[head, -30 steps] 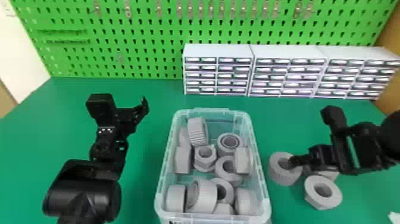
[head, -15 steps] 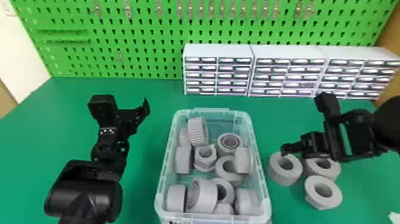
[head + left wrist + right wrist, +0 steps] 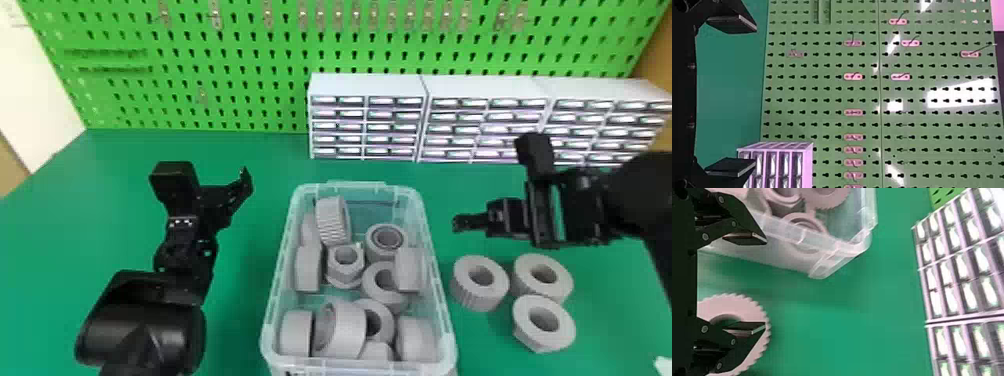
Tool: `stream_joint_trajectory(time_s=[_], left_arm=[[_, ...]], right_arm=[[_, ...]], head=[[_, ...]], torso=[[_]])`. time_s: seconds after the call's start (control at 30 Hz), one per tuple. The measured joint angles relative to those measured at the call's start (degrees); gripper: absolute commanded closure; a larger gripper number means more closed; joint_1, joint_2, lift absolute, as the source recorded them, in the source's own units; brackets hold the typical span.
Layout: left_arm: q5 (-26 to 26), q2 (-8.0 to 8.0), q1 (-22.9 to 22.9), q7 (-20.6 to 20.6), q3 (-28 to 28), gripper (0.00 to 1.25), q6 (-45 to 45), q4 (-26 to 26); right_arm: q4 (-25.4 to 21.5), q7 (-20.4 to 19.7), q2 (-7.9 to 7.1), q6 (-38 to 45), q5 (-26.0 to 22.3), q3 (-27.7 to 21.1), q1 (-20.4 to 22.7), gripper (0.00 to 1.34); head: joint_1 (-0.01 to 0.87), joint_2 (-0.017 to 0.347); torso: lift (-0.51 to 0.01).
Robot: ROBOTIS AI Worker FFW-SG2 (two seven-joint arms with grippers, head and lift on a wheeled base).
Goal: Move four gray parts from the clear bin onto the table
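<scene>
1. Green table (image 3: 240, 300), clear bin (image 3: 356, 189) near its middle. Clock is centred on the bin, head view, 12 = far side.
2. Left gripper (image 3: 240, 187): 10 o'clock, well apart from the bin. Released, fingers spread wide, per left wrist view.
3. Pegboard (image 3: 225, 100): behind the table, spans roughly 10 to 2.
4. Bin load: gray parts, mixed rings and nuts, piled along most of its length. Ridged part (image 3: 331, 222) tilted at 11, hex nut (image 3: 345, 272) near centre, ring with a dark inner band (image 3: 372, 250) at 1. More crowd the near end, 5 to 8.
5. Drawer cabinets (image 3: 370, 85): row along the back, from 12 round to 2.
6. Right gripper (image 3: 460, 223): 2 o'clock, beyond the table parts, outside the bin. Released, fingers apart, per right wrist view.
7. Three gray parts on the table, 3 to 4 o'clock, tight cluster, holes up. Toothed ring (image 3: 475, 300) nearest the bin; smooth-looking ring (image 3: 561, 277) right of it; hex-bottomed part (image 3: 562, 325) on the near side. Can't tell if they touch.
</scene>
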Motion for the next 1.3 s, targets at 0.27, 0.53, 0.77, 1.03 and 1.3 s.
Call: stream_joint_trajectory(time_s=[0.27, 0.53, 0.77, 1.03, 1.3], left_arm=[[0.0, 0.00, 0.3, 0.0, -0.1, 0.09, 0.0, 0.0], [-0.1, 0.00, 0.3, 0.0, -0.1, 0.09, 0.0, 0.0], [-0.2, 0.00, 0.2, 0.0, -0.2, 0.09, 0.0, 0.0], [-0.2, 0.00, 0.2, 0.0, -0.1, 0.09, 0.0, 0.0], [-0.4, 0.00, 0.4, 0.0, 0.2, 0.09, 0.0, 0.1]], right_arm=[[-0.8, 0.0, 1.32, -4.6, 1.4, 1.6, -1.8, 0.50], [-1.9, 0.1, 3.29, -10.1, 4.3, 3.7, -2.5, 0.50], [-2.6, 0.1, 4.60, -12.0, 7.7, 6.3, -3.9, 0.50], [-1.6, 0.1, 5.49, -13.6, 7.7, 10.6, -6.0, 0.50], [-0.8, 0.1, 6.60, -14.5, 7.5, 15.5, -8.7, 0.50]], head=[[0.693, 0.072], [0.693, 0.072], [0.693, 0.072], [0.693, 0.072], [0.693, 0.072]], torso=[[-0.052], [-0.052], [-0.052], [-0.052], [-0.052]])
